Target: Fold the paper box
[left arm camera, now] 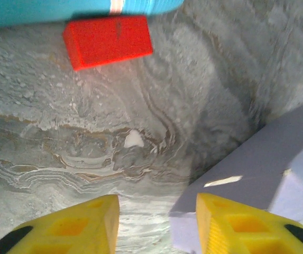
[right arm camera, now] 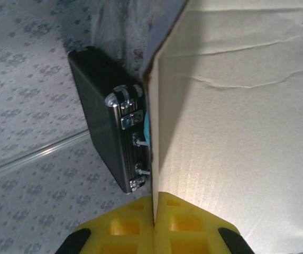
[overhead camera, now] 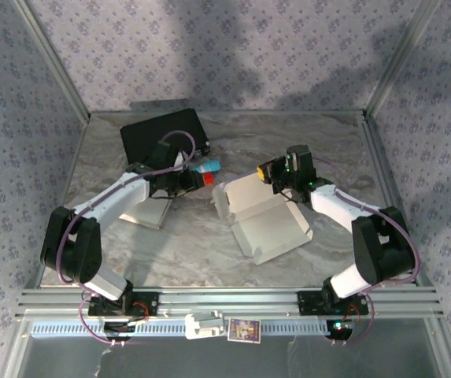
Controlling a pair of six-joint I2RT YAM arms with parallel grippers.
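The marbled table (overhead camera: 209,260) carries everything, walled in by patterned cloth; 2 white-and-black arms reach inward from its near rail, the left arm (overhead camera: 115,201) bent toward the centre and the right arm (overhead camera: 343,209) toward the far side of the box.

The black case (overhead camera: 162,134) lies flat at the far left, its metal latches facing the middle of the table; just in front of it a white flat piece (overhead camera: 150,213) lies under the left arm.

The paper box (overhead camera: 268,220) sits open at the centre right, its tray flat on the table, 1 flap raised on its left side and a wall raised on its far side.

The right gripper (right arm camera: 154,203) has its yellow fingers pressed together on the edge of that far wall, the cardboard running straight into the seam between them.

The left gripper (left arm camera: 156,211) hangs over bare marble with its fingers (left arm camera: 82,225) apart and nothing between them; its right finger is over a corner of the box.

Ahead of it lie a red block (left arm camera: 108,41) and, touching it, a teal object (left arm camera: 61,10).
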